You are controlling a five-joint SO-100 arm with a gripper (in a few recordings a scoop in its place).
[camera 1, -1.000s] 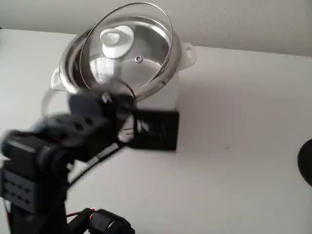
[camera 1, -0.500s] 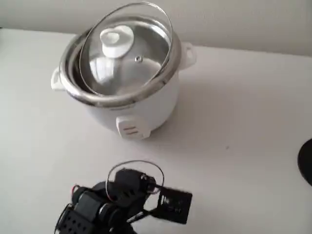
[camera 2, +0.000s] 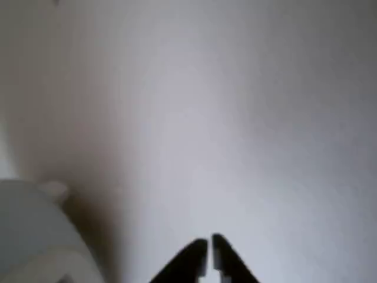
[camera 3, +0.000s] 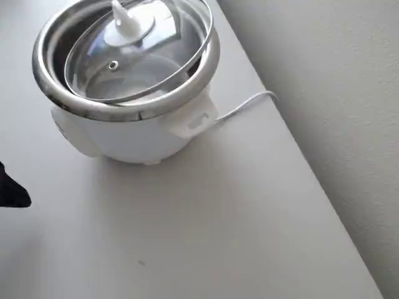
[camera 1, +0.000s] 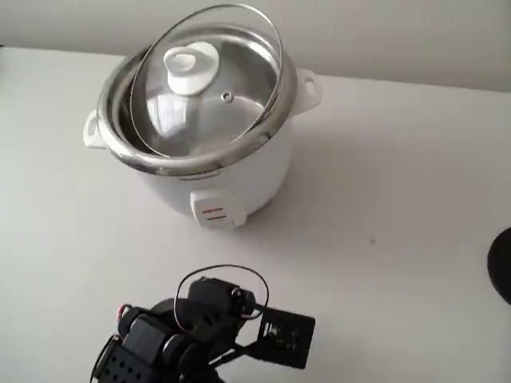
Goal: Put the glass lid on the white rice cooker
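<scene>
The white rice cooker (camera 1: 239,179) stands at the back left of the table in the fixed view, its steel rim showing, and at the top left in the overhead view (camera 3: 131,140). The glass lid (camera 1: 231,120) with its white knob (camera 1: 192,68) rests askew on it: the front-left edge dips inside the pot and the back-right edge sticks up above the rim. In the overhead view the lid (camera 3: 134,62) sits off-centre within the rim. My gripper (camera 2: 209,253) is shut with nothing between its tips, over bare table. The black arm (camera 1: 200,327) is folded at the bottom edge, well clear of the cooker.
A white cord (camera 3: 246,106) runs from the cooker toward the table's edge by the wall. A dark object (camera 1: 503,263) pokes in at the right edge. A black shape (camera 3: 12,193) sits at the left edge. In the wrist view the cooker's side (camera 2: 29,236) is at lower left.
The arm drew back from in front of the cooker down to the bottom edge of the fixed view, then stayed still. The lid kept its tilted place on the cooker.
</scene>
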